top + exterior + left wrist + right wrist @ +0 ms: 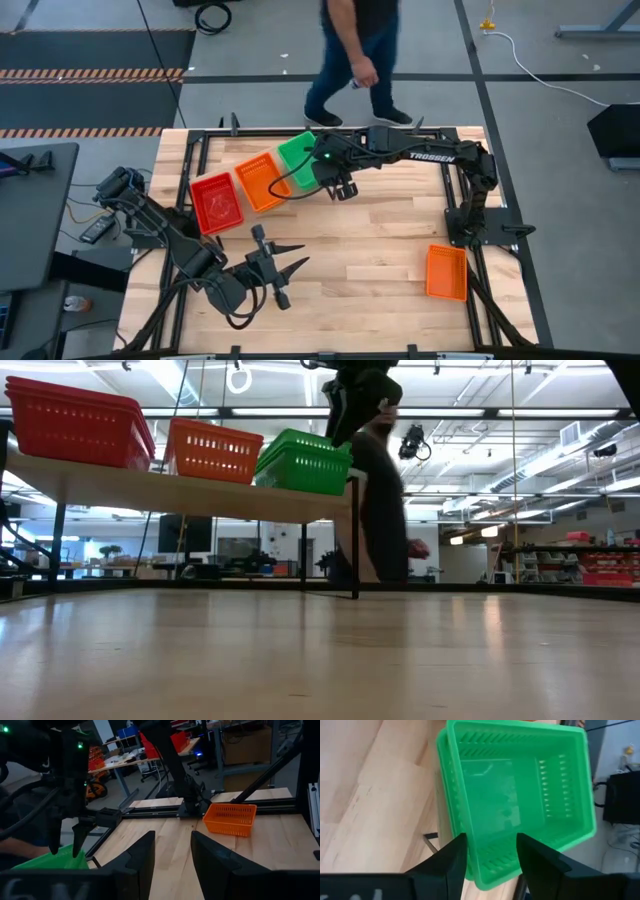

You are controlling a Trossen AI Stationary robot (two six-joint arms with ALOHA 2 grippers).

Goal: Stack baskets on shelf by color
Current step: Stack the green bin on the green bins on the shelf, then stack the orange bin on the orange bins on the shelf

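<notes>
High view, shelf: far-left part of tabletop, holds 3 basket piles in a row.
Red baskets: left end of shelf.
Orange baskets: middle, just beside red.
Green baskets: right end, top one sits tilted in low view.
Lone orange basket: on tabletop, right side near right arm's base, well apart from shelf.
Right gripper: just beside green pile's near edge, above it; fingers narrowly apart, holding nothing.
Left gripper: high over tabletop, front-left, fingers spread wide, empty.
Person: on floor beyond table's far edge.
</notes>
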